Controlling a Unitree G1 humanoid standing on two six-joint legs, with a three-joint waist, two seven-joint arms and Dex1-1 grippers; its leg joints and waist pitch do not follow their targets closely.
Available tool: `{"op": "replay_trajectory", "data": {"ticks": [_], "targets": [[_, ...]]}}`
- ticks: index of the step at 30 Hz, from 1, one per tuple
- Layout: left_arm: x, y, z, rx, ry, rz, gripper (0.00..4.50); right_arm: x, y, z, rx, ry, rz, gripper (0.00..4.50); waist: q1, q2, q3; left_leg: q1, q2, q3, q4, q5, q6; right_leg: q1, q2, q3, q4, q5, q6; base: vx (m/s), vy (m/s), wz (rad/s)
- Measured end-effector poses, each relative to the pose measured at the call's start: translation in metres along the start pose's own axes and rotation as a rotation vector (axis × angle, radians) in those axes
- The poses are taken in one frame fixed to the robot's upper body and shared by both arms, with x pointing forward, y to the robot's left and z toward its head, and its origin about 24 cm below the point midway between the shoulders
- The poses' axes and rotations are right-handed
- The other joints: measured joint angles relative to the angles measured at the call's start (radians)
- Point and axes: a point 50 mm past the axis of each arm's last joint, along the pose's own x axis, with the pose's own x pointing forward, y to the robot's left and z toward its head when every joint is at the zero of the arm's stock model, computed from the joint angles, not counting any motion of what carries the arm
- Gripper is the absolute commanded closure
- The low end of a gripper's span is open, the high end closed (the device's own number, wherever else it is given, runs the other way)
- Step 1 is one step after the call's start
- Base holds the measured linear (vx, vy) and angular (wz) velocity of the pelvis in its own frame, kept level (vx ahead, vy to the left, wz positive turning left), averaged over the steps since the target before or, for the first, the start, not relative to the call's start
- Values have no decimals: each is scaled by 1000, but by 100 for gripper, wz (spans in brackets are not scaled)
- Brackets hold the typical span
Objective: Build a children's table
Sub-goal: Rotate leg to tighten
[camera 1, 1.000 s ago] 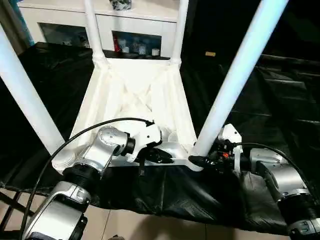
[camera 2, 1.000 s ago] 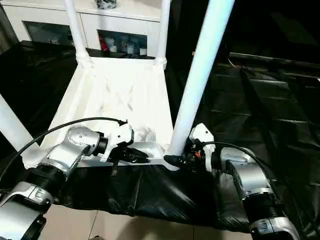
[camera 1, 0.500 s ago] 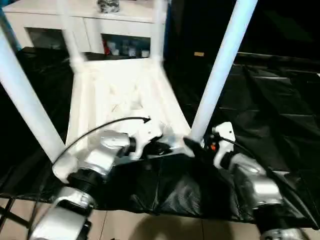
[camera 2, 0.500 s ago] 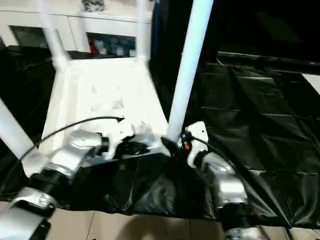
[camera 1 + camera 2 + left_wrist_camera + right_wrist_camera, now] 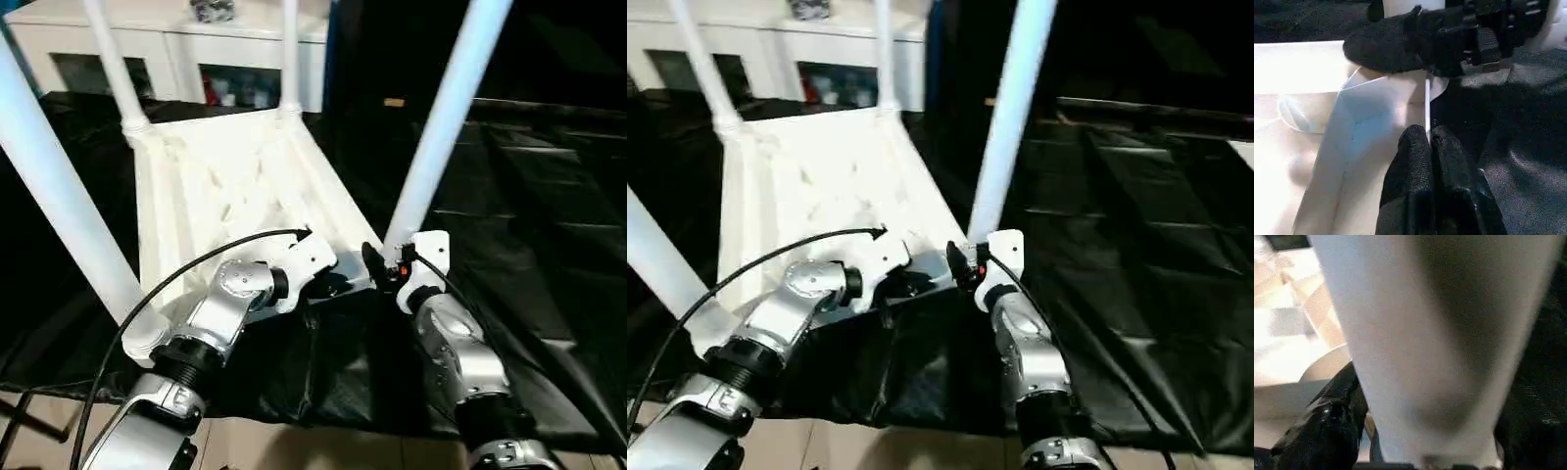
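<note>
Left eye view: one upturned table top (image 5: 230, 186) carrying four legs.
Left pincer (image 5: 1429, 142) closed on the top's near rim; right pincer (image 5: 377, 266) straddles the near right leg (image 5: 441, 127), black sheet (image 5: 549, 215) free beside.

Both silver forearms reach forward and angle inward toward each other. The left end effector (image 5: 1431, 147) has its two black fingers (image 5: 1413, 161) pressed together, pinching the thin near edge of the white table top (image 5: 216, 186). The right end effector (image 5: 380, 266) sits close beside it, at the foot of the near right leg (image 5: 441, 127), one black finger (image 5: 1327, 426) on each side of that tube.
</note>
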Motion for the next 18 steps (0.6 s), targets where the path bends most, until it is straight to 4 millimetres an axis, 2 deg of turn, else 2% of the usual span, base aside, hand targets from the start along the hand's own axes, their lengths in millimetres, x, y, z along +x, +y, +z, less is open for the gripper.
{"op": "replay_trajectory", "data": {"ticks": [4,7,10,12,15,18], "targets": [[-1,-2,0,13,-7,-22,450,-8,-12,-1,-60,9,46,71,9,3,2,0,0,0,0,0,0,0,0,0,0,0,0,0,0,0],[0,-5,0,27,-9,-55,450,-20,-25,2,-93,7,112,71,24,3,2,0,0,1,1,0,0,0,0,0,0,0,0,0,0,0],[1,-9,2,41,-16,-95,450,-49,-42,12,-119,5,286,71,39,4,2,0,1,2,3,0,1,0,-1,2,0,-1,2,0,0,0],[-2,-8,0,49,-12,-106,450,-71,-55,17,-151,43,402,71,36,2,3,-2,1,3,4,-1,2,2,-1,5,0,-2,2,0,0,0],[-6,-5,-3,46,-3,-99,450,-83,-64,18,-172,90,469,71,26,0,3,-1,1,3,6,0,2,3,0,5,2,-1,3,0,0,0],[-8,-4,-3,63,-1,-109,450,-92,-77,17,-205,145,475,71,28,0,3,-1,1,2,7,0,2,3,0,4,2,-4,8,0,0,0]]}}
